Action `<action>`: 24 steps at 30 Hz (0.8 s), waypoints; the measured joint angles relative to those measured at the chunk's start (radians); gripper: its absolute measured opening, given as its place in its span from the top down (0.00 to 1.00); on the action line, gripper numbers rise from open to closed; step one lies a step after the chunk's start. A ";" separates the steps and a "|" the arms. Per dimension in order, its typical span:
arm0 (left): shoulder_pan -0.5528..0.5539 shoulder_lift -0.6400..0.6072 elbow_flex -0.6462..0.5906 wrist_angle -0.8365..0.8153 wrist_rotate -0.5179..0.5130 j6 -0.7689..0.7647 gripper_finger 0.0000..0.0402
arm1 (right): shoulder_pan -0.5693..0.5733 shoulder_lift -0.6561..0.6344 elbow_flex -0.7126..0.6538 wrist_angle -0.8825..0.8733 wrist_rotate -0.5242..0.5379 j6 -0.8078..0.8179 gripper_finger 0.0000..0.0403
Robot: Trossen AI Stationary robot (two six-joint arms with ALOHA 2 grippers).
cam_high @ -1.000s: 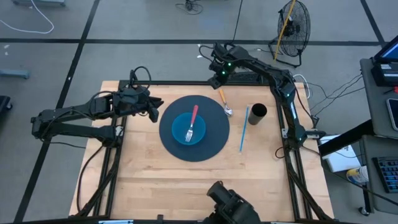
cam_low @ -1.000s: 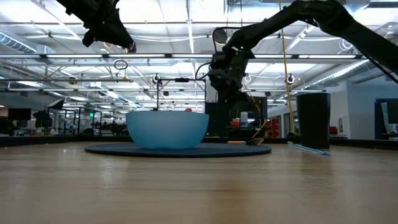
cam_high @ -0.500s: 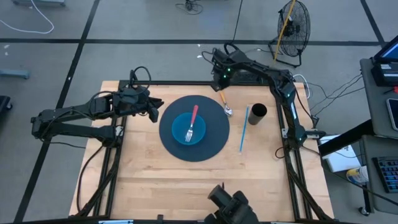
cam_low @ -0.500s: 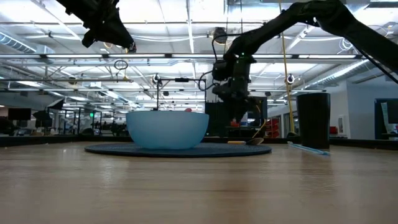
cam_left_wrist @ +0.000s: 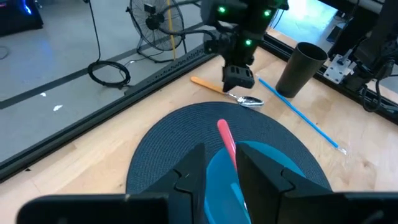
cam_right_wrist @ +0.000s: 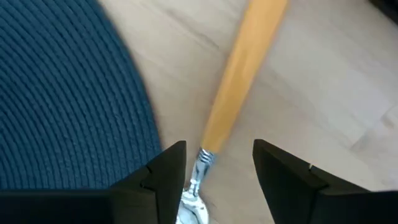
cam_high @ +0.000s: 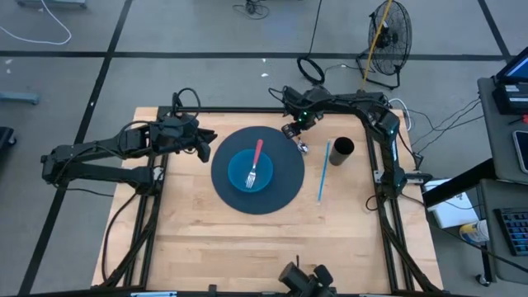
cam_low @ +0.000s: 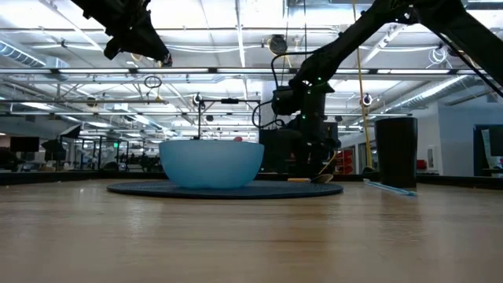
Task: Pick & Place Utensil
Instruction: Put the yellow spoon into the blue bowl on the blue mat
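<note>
Seemingly just above the table, right end effector [cam_right_wrist: 214,168] spread astride the orange-handled spoon [cam_right_wrist: 239,87], bowl cropped.

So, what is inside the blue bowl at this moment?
A fork with a red handle lies in the blue bowl, its handle resting over the rim. The low view shows only the bowl's outer wall, so the tines are hidden there.

A wooden table [cam_high: 247,239] carried a round dark blue mat [cam_high: 285,181]. Just right of the mat lay an orange-handled spoon [cam_high: 298,139], then a blue straw [cam_high: 322,172], then a black cup [cam_high: 343,150] standing upright.
</note>
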 joint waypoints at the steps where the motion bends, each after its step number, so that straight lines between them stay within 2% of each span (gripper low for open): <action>1: 0.000 0.000 0.000 0.000 -0.001 0.000 0.78 | -0.001 -0.008 -0.018 0.019 -0.001 0.006 0.53; 7: 0.000 0.000 0.000 0.002 -0.009 -0.002 0.78 | 0.002 -0.024 -0.075 0.067 -0.021 0.019 0.52; 24: 0.000 0.000 0.000 0.004 -0.008 -0.016 0.78 | 0.003 -0.024 -0.076 0.147 -0.025 0.053 0.58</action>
